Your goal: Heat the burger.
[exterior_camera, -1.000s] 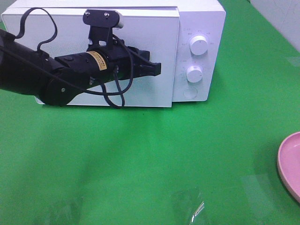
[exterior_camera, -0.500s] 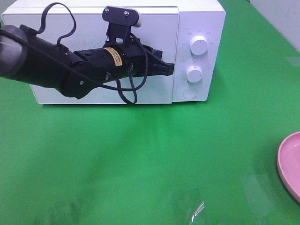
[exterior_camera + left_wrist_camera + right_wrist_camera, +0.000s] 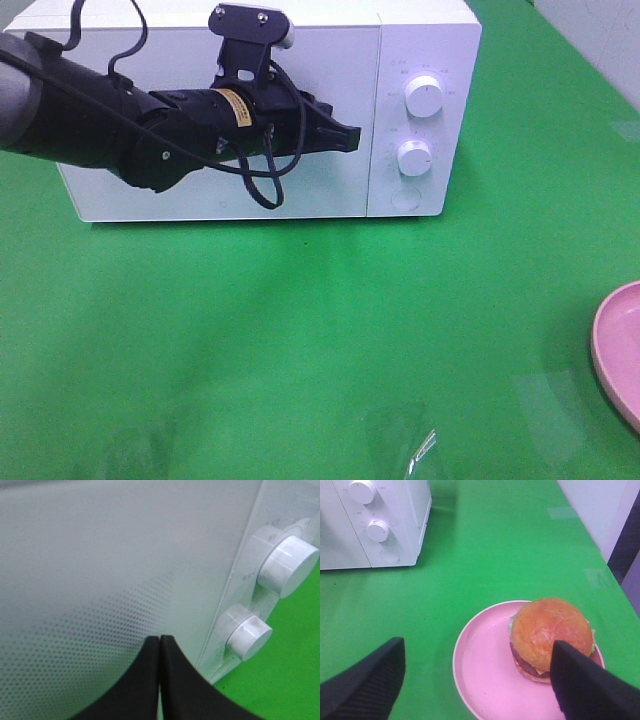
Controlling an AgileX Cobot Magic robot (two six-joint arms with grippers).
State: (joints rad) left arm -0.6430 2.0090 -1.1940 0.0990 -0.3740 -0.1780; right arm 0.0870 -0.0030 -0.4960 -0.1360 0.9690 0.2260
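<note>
- The right fingers [image 3: 475,680] stand wide apart above the pink plate [image 3: 480,675] and hold nothing; one fingertip overlaps the burger's edge in the wrist view, and contact cannot be told.
- The burger [image 3: 550,637] sits on that plate, toward one side of it, on the green bench [image 3: 300,330].
- In the high view only the plate's rim [image 3: 612,350] shows, at the right edge.
- Farther back, the left fingers [image 3: 345,135] are pressed together, empty, at the closed door [image 3: 100,570] of the white microwave [image 3: 420,40], near its two knobs [image 3: 424,97].
</note>
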